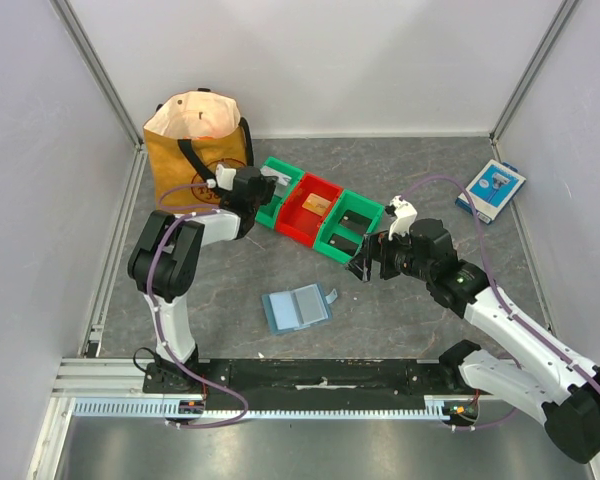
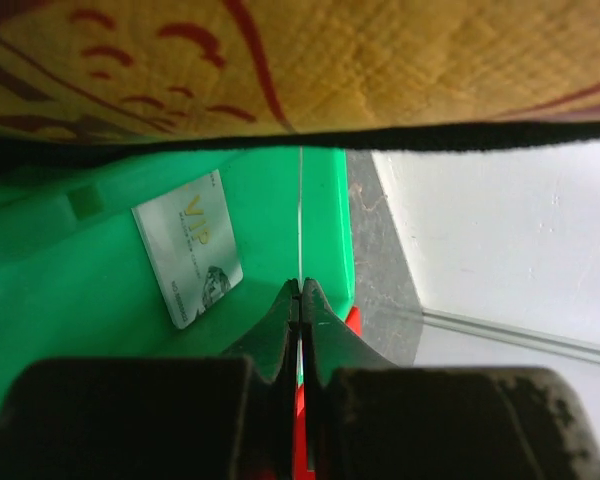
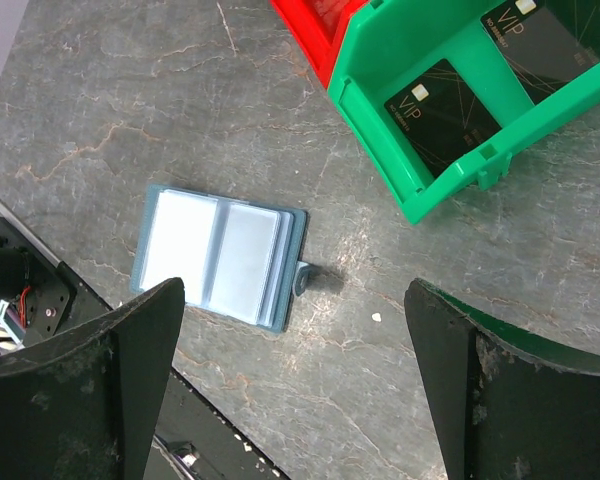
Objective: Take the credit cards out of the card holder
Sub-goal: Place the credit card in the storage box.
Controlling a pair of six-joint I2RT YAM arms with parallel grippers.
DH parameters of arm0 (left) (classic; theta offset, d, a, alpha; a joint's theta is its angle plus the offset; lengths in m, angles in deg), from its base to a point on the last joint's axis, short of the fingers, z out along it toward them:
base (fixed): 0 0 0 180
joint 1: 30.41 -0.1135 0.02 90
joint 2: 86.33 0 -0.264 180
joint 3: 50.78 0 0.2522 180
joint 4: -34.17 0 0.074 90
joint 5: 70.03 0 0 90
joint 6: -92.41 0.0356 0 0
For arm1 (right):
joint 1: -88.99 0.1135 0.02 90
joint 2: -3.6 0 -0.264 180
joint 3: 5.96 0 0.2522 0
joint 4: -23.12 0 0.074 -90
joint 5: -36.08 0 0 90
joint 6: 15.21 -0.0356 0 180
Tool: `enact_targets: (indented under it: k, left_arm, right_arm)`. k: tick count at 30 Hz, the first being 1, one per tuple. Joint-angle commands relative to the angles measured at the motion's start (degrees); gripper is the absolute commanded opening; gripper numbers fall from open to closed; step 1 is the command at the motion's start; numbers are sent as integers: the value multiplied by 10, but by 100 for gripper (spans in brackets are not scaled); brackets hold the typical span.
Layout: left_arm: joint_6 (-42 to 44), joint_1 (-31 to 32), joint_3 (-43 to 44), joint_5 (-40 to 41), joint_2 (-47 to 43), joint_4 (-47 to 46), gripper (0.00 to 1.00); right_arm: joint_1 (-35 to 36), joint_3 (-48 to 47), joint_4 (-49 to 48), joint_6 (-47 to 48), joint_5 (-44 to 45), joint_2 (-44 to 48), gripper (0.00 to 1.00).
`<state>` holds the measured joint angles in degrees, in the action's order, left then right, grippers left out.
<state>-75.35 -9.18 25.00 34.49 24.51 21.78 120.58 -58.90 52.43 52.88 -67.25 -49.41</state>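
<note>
The card holder [image 1: 297,308] [image 3: 220,255] lies open on the grey table, its pale inner pockets facing up and its snap tab to the right. My left gripper [image 1: 270,190] [image 2: 300,288] is shut on a thin credit card [image 2: 300,220], seen edge-on over the left green bin [image 2: 70,300]. In that bin lies a grey-white VIP card [image 2: 190,245]. My right gripper [image 1: 365,262] [image 3: 295,295] hangs open and empty above the table, right of the card holder. Two black cards [image 3: 445,115] rest in the right green bin [image 3: 380,150].
A red bin [image 1: 310,210] with an orange card [image 1: 316,205] stands between the two green bins. A tan bag [image 1: 195,145] [image 2: 330,60] stands close behind the left gripper. A blue-and-white box [image 1: 490,190] lies at the back right.
</note>
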Motion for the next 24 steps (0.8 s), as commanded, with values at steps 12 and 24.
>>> enact_targets:
  k: [12, 24]
  left_arm:
    - [-6, -23, 106, -26, 68, 116, 2]
    - [-64, -4, 37, -4, 3, 117, 2]
  right_arm:
    - [-4, -15, 0, 15, 7, 12, 98]
    - [-2, -13, 3, 10, 4, 14, 98]
